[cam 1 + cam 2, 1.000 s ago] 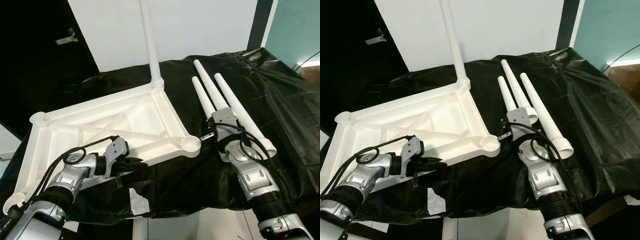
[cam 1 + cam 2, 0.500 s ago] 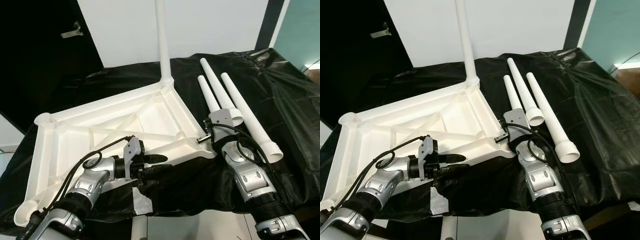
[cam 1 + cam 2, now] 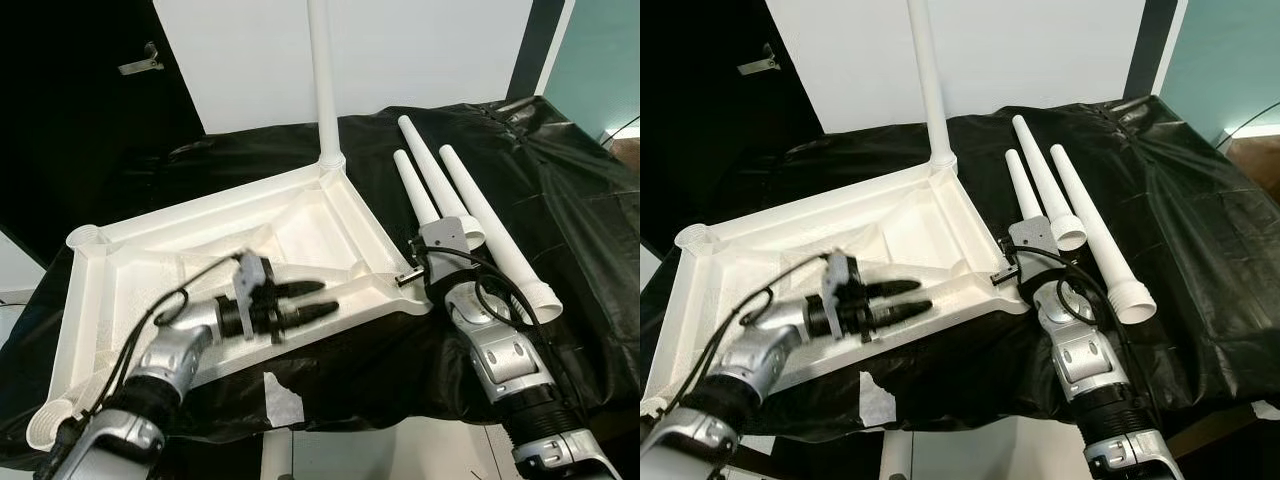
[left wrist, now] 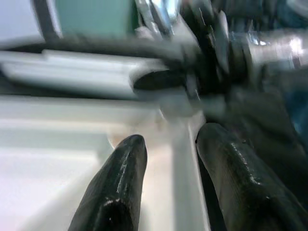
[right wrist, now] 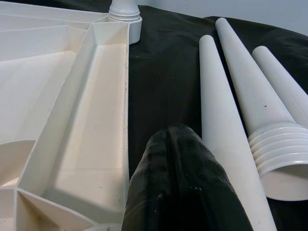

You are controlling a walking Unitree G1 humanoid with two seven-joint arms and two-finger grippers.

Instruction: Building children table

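Note:
A white tabletop (image 3: 130, 270) lies upside down on a black cloth. One white leg (image 3: 322, 80) stands upright in its far corner. Three loose legs (image 3: 480, 225) lie side by side on the cloth to the right. My left gripper (image 3: 328, 298) hovers over the tabletop's near rim, pointing right, fingers open and blurred. In the left wrist view the gripper (image 4: 173, 137) has the white rim between its fingers. My right gripper (image 5: 174, 137) is shut on nothing. It hovers over the cloth between the tabletop's right edge and the nearest loose leg (image 5: 219, 101).
Open sockets show at the tabletop's far-left corner (image 3: 85, 237) and near-left corner (image 3: 50, 425). A white patch (image 3: 283, 395) shows on the cloth near the front edge. A dark door with a handle (image 3: 140, 58) stands at the back left.
My left gripper has risen higher and moved further over the tabletop, fingers open. The right arm has stayed put. The camera shifted slightly.

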